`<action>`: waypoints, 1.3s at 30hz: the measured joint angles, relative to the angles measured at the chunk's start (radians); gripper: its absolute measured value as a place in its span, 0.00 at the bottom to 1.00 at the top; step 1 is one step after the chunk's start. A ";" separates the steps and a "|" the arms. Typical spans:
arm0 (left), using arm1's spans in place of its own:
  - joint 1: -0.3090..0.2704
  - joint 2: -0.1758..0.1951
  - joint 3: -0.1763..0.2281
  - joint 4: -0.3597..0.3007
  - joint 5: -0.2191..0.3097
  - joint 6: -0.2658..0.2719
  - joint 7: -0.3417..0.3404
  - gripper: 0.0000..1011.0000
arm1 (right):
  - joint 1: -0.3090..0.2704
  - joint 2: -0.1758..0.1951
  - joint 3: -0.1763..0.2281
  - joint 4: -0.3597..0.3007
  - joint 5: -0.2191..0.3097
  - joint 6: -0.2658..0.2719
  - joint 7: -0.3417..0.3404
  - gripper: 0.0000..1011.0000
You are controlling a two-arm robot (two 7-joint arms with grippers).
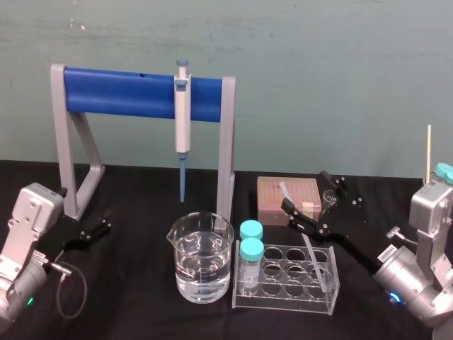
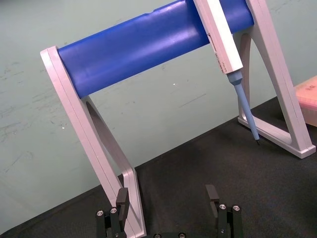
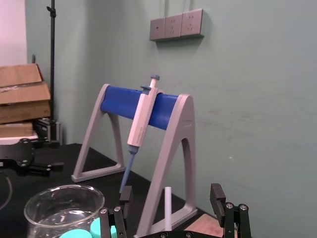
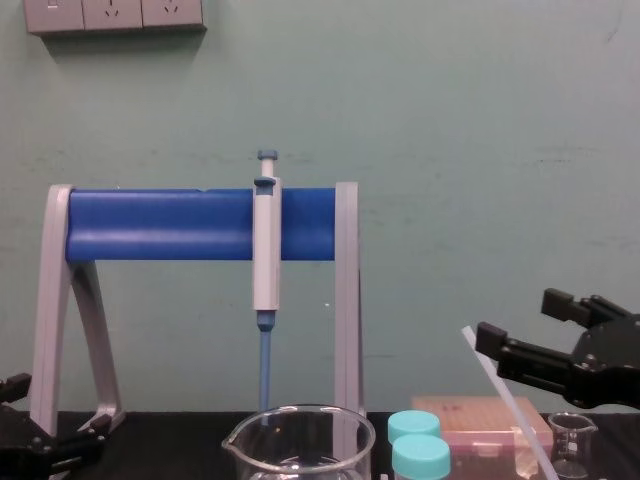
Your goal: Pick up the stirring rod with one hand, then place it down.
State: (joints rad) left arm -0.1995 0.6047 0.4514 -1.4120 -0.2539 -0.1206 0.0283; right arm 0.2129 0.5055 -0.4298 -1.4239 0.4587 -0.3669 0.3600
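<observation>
In the clear tube rack [image 1: 333, 285] at front right, your stirring rod [image 1: 312, 255] [image 3: 168, 208] [image 4: 505, 400] leans with its foot among the wells and its top tilted back and to the left, over the pink box [image 1: 272, 200]; your right gripper [image 1: 304, 188] [image 3: 171, 196] [image 4: 514, 317] hangs spread wide about the rod's upper part, a finger on either side, neither touching it; two blue-capped tubes [image 1: 250, 249] stand at the rack's left end, the water beaker [image 1: 202, 265] just beside; your left gripper [image 1: 95, 228] [image 2: 167, 196] rests unclenched by the pipette stand [image 1: 127, 92], well apart.
</observation>
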 joint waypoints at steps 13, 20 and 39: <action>0.000 0.000 0.000 0.000 0.000 0.000 0.000 0.99 | 0.043 -0.023 0.008 0.024 0.068 0.164 0.079 0.99; 0.000 0.000 0.000 0.000 0.000 0.000 0.000 0.99 | 0.066 -0.035 0.012 0.051 0.071 0.212 0.107 0.99; 0.000 0.000 0.000 0.000 0.000 0.000 0.000 0.99 | 0.120 -0.084 0.039 0.149 0.087 0.275 0.189 0.99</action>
State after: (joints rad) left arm -0.1995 0.6047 0.4514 -1.4120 -0.2539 -0.1206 0.0283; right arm 0.3331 0.4217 -0.3912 -1.2751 0.5458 -0.0923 0.5487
